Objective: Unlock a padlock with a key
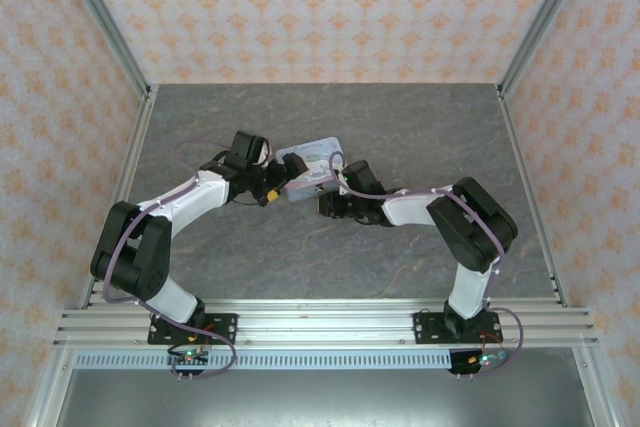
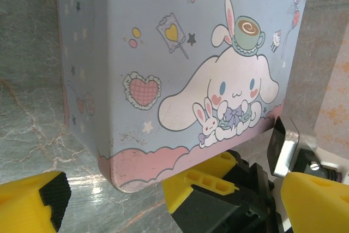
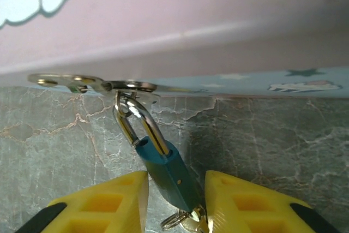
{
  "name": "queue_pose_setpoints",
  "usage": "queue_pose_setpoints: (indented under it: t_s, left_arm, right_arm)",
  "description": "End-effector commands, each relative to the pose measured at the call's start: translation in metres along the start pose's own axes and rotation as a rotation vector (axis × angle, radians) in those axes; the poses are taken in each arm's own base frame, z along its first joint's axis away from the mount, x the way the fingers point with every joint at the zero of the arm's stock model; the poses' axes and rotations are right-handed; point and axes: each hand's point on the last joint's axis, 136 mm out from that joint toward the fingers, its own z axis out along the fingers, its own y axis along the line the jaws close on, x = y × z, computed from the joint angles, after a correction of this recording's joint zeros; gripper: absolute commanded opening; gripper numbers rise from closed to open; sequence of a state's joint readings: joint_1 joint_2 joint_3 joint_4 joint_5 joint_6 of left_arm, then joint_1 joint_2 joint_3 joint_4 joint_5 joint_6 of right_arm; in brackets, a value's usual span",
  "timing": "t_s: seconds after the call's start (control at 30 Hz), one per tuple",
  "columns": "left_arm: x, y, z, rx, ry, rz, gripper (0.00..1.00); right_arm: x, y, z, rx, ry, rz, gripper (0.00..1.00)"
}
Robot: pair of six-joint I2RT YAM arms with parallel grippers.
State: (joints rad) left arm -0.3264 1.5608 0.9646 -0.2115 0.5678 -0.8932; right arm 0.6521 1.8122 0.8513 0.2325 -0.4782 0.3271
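Note:
The tiny blue-teal padlock (image 3: 168,174) hangs by its silver shackle (image 3: 143,124) from the metal hasp (image 3: 90,83) of the pastel tin box (image 3: 180,9). A pale-gold key (image 3: 197,224) with a small ring sticks out of the padlock's bottom, against the right finger. My right gripper (image 3: 176,203) is open, its yellow fingers (image 3: 103,205) on either side of the padlock body with gaps. In the top view it (image 1: 322,189) sits at the box's near edge. My left gripper (image 2: 174,189) is open wide beside the box (image 2: 180,69), holding nothing.
The cartoon-printed tin box (image 1: 310,161) lies mid-table on the grey marbled surface (image 1: 400,127). In the left wrist view, the right gripper's yellow finger (image 2: 203,181) and black body lie between my left fingers. Both grippers crowd the box's near side; aluminium frame posts edge the table.

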Motion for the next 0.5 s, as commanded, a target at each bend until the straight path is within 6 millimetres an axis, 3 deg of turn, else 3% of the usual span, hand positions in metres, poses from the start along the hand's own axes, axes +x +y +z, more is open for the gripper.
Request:
queue_pose_setpoints:
  t_s: [0.0, 0.47]
  left_arm:
    - [-0.010, -0.010, 0.000, 0.028, -0.013, -0.002, 1.00]
    - [-0.009, -0.010, -0.005, 0.016, -0.014, 0.017, 1.00]
  right_arm:
    - [0.008, -0.011, 0.004, 0.053, 0.015, -0.002, 0.27]
    - [0.004, -0.021, -0.007, 0.039, -0.021, 0.060, 0.02]
